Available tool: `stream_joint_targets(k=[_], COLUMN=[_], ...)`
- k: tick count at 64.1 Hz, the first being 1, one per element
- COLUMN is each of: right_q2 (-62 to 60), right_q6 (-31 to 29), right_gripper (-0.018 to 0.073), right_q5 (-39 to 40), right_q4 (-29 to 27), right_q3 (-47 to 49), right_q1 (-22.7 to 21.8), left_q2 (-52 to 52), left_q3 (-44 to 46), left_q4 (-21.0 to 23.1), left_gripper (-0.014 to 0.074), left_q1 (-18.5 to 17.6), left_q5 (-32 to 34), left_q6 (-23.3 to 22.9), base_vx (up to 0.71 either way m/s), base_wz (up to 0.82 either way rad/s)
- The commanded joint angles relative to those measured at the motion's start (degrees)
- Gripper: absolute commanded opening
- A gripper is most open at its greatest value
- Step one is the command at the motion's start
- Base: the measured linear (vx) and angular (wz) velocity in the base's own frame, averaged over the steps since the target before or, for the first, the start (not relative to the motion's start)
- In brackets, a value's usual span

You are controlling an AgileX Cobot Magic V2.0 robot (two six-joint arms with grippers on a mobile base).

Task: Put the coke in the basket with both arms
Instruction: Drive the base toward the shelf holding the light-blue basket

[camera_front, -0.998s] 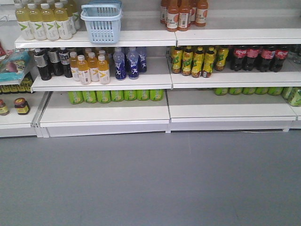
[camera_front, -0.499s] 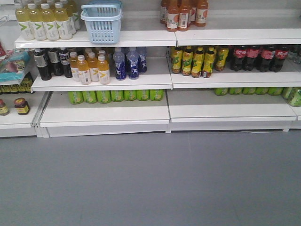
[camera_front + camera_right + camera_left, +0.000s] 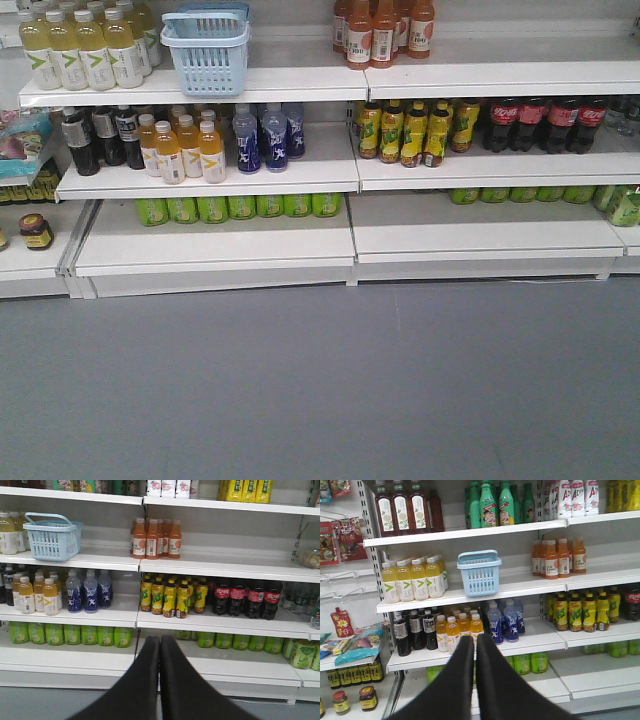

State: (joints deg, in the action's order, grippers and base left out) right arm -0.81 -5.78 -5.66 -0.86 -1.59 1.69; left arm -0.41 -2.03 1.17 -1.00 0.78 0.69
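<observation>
Open floor (image 3: 320,380) before the surface edges. On upper surface (image 3: 530,586), beside yellow bottles (image 3: 412,580): basket (image 3: 479,575), inside hidden. Left tool (image 3: 474,640), right tool (image 3: 160,640): pinched narrow, empty. Dark cola bottles (image 3: 245,597) one level lower.

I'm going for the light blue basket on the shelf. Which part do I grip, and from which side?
Probably the thick front rim of the light blue slotted plastic basket, coming straight from the front. It stands upright, mouth up; pale yellow bottles stand close on its left and a white shelf board sits overhead.
</observation>
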Motion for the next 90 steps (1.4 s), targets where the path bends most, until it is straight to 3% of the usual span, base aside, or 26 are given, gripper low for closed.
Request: stream_joint_targets(k=[1,90], right_q2=[-0.53,-0.53], right_q6=[-0.31,-0.31], right_gripper=[-0.001,-0.001], right_q5=[4.44,4.44], right_q4=[0.07,0.07], right_q3=[-0.45,-0.45], right_q1=[0.03,0.03], left_q2=[-1.12,-1.12], left_q3=[1.9,1.9], left_q4=[0.19,0.19], left_gripper=[-0.0006,-0.0006], left_q1=[-0.06,-0.06], left_q5=[4.7,4.7], left_q6=[-0.22,-0.22], base_vx=[0.07,0.11], base_wz=[-0.03,0.0])
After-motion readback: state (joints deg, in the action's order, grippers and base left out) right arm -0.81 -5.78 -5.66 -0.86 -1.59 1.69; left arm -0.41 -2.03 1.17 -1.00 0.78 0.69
